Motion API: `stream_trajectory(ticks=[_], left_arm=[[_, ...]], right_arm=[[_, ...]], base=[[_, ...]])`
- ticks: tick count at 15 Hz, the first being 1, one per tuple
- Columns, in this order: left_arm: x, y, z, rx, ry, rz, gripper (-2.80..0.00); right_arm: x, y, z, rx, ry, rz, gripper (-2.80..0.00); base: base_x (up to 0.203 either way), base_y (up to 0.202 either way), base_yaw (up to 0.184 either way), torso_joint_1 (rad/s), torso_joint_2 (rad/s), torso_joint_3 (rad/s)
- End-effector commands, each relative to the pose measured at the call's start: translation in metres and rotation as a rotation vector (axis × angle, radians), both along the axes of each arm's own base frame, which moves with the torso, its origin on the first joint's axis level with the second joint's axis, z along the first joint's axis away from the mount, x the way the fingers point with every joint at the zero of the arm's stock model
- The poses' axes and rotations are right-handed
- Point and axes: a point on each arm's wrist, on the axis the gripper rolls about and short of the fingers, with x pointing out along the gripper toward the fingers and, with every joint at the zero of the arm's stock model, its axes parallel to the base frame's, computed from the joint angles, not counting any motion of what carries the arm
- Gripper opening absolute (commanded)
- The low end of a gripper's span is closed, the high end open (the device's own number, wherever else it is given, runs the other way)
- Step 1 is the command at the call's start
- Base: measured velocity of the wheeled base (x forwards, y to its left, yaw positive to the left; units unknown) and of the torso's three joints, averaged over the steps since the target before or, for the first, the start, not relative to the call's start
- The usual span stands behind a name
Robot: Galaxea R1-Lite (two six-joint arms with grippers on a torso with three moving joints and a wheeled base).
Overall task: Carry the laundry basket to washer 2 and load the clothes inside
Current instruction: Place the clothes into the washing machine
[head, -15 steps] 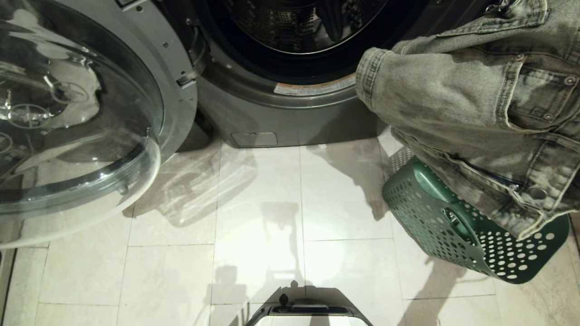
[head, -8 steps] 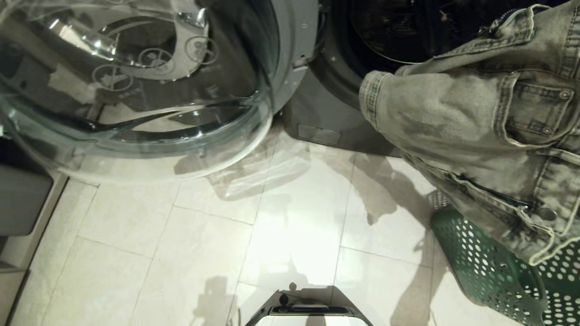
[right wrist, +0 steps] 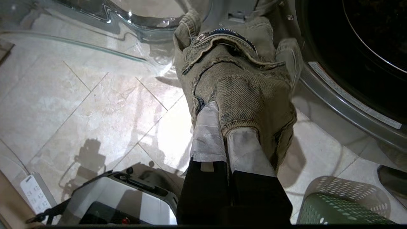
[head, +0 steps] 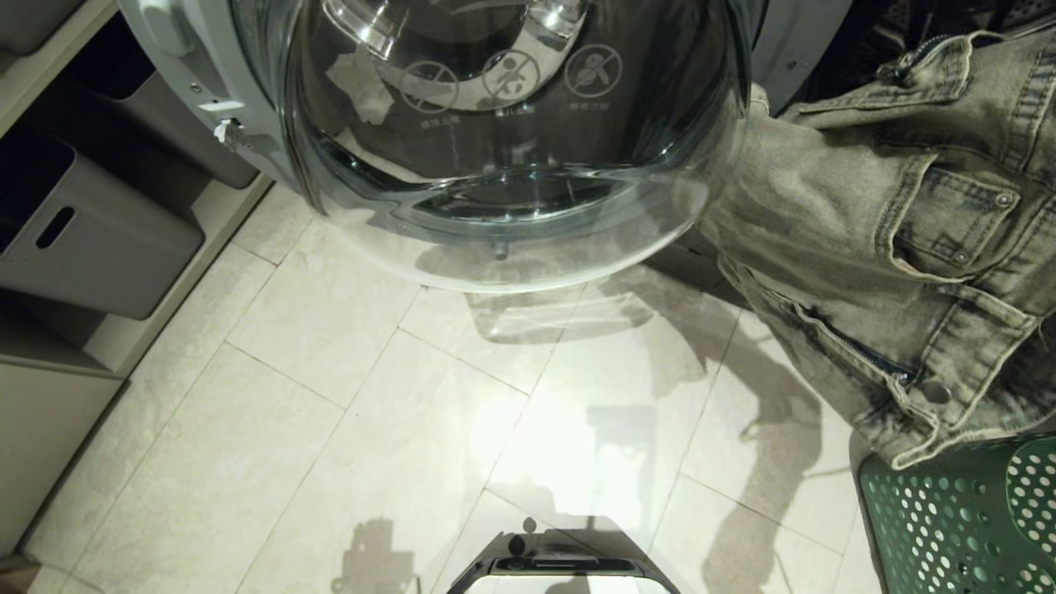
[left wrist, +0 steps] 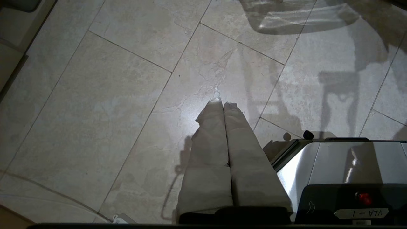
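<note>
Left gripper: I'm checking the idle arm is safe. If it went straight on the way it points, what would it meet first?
Probably the bare tiled floor. The left gripper, its fingers shut and empty, points down at the tiles beside the robot's base; nothing shows between, though depth is unclear.

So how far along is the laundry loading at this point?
Done: the green basket sits on the floor by the washer, whose glass door stands open. In hand: the right hand is shut on a pair of denim shorts, held up beside the drum opening. Left: putting the shorts inside. The left hand hangs shut and empty over the floor tiles.
</note>
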Motion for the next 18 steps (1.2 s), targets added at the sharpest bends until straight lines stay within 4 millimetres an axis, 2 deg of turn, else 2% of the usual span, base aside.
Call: stream_trajectory(ticks=[1, 6, 10, 12, 15, 18], left_arm=[[0.000, 0.000, 0.000, 0.000, 0.000, 0.000, -2.80], [0.000, 0.000, 0.000, 0.000, 0.000, 0.000, -2.80], [0.000, 0.000, 0.000, 0.000, 0.000, 0.001, -2.80], [0.000, 0.000, 0.000, 0.000, 0.000, 0.000, -2.80], [0.000, 0.000, 0.000, 0.000, 0.000, 0.000, -2.80], [0.000, 0.000, 0.000, 0.000, 0.000, 0.001, -2.80]], right_arm=[[-0.006, -0.008, -0.007, -0.008, 0.007, -0.006, -2.80], [-0.008, -0.015, -0.037, -0.077, 0.058, -0.079, -2.80], [0.013, 0.000, -0.075, -0.136, 0.131, -0.229, -2.80], [0.039, 0.017, -0.097, -0.153, 0.157, -0.309, -2.80], [0.098, 0.038, -0.109, -0.143, 0.169, -0.451, -2.80], [0.158, 0.037, -0.121, -0.125, 0.182, -0.597, -2.80]], base=[[0.000, 0.000, 0.000, 0.000, 0.00, 0.000], [0.000, 0.000, 0.000, 0.000, 0.00, 0.000], [0.000, 0.000, 0.000, 0.000, 0.00, 0.000], [0.000, 0.000, 0.000, 0.000, 0.00, 0.000], [0.000, 0.000, 0.000, 0.000, 0.00, 0.000], [0.000, 0.000, 0.000, 0.000, 0.00, 0.000]])
